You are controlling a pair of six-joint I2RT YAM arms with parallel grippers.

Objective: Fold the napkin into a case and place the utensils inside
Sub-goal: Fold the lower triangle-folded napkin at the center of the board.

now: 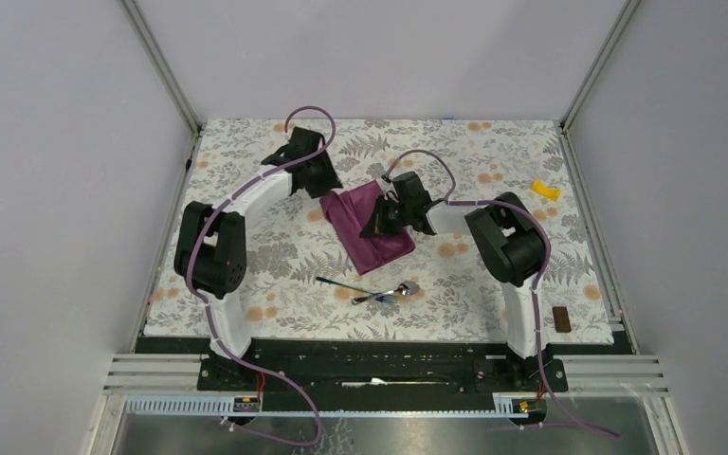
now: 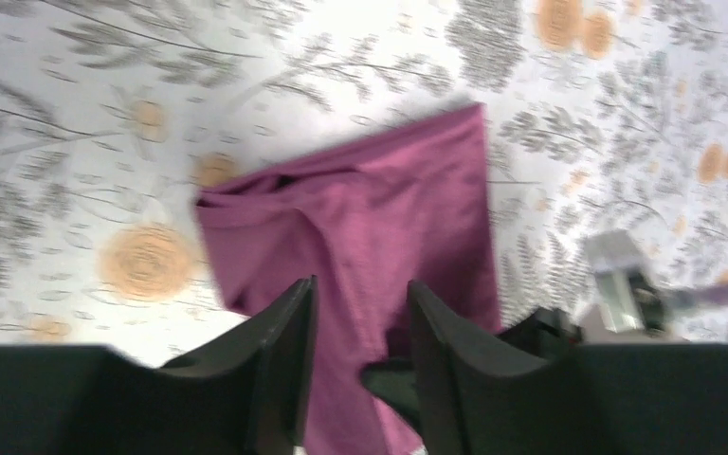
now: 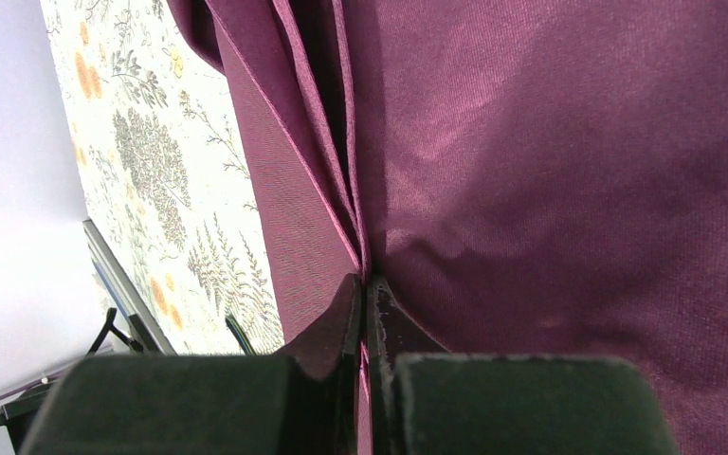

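Near the middle of the surface, a little toward its far edge: found the napkin [image 1: 368, 230] partly folded into a skewed oblong on the tablecloth [image 1: 493, 152], layered but not yet squared into a case. Clamped the right gripper [image 3: 368, 284] tight on the folded edge running down the napkin's middle, on several stacked hems visible in the wrist view. Judged this a pinch meant to gather all layers at once, for drawing over or pressing flat.

Held the left gripper [image 2: 360, 303] parted and empty over the napkin's far-left corner, jaws above rumpled cloth but gripping nothing. Kept it hovering, not in contact. Probably stationed there to take or steady that loose corner. Noted a wrinkled, raised flap at the same corner, hence a fold in need of smoothing.

Located the utensils toward the near edge, apart from the napkin: spoon [image 1: 404, 288] and bluish-handled piece [image 1: 339, 282], lying close together and seemingly touching, neither one gripped. Presumably parked clear of the cloth pending a finished case.

Saw also a yellow piece [image 1: 545, 191] near the far-right corner and a brown block [image 1: 560, 318] near the near-right corner, both well apart from the work.

Judged the task at the folding stage, insertion not begun.
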